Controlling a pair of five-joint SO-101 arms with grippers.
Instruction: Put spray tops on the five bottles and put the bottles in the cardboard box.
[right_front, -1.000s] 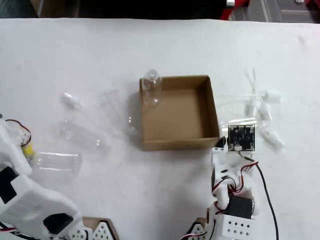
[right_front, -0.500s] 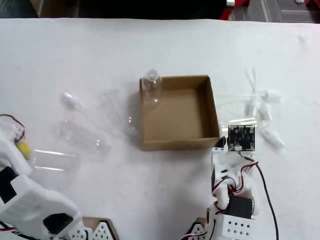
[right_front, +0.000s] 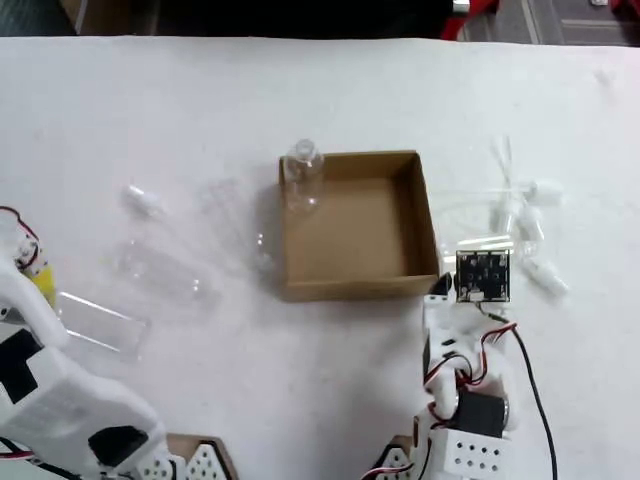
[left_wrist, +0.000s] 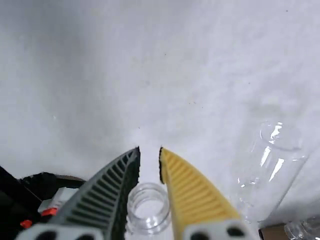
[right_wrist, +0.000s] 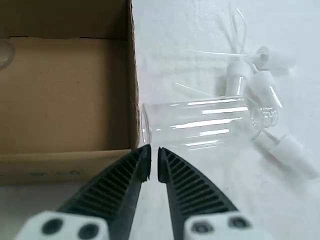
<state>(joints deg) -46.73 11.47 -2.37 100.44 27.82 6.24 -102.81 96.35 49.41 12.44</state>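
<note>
Bottle (right_front: 98, 325) has tilted since before, its neck clamped in the left gripper (left_wrist: 149, 150)

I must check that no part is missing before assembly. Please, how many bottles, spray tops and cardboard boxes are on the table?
bottles: 5
spray tops: 5
cardboard box: 1
Total: 11
The clear pieces are faint, so this is my best reading.

The clear bottle (left_wrist: 147, 207) has its body hidden behind the left gripper (left_wrist: 149, 151); a clear object (left_wrist: 301, 230), possibly another bottle, is cut off at the corner; the spray tops (right_front: 525, 235) merge together, too small to count.
</note>
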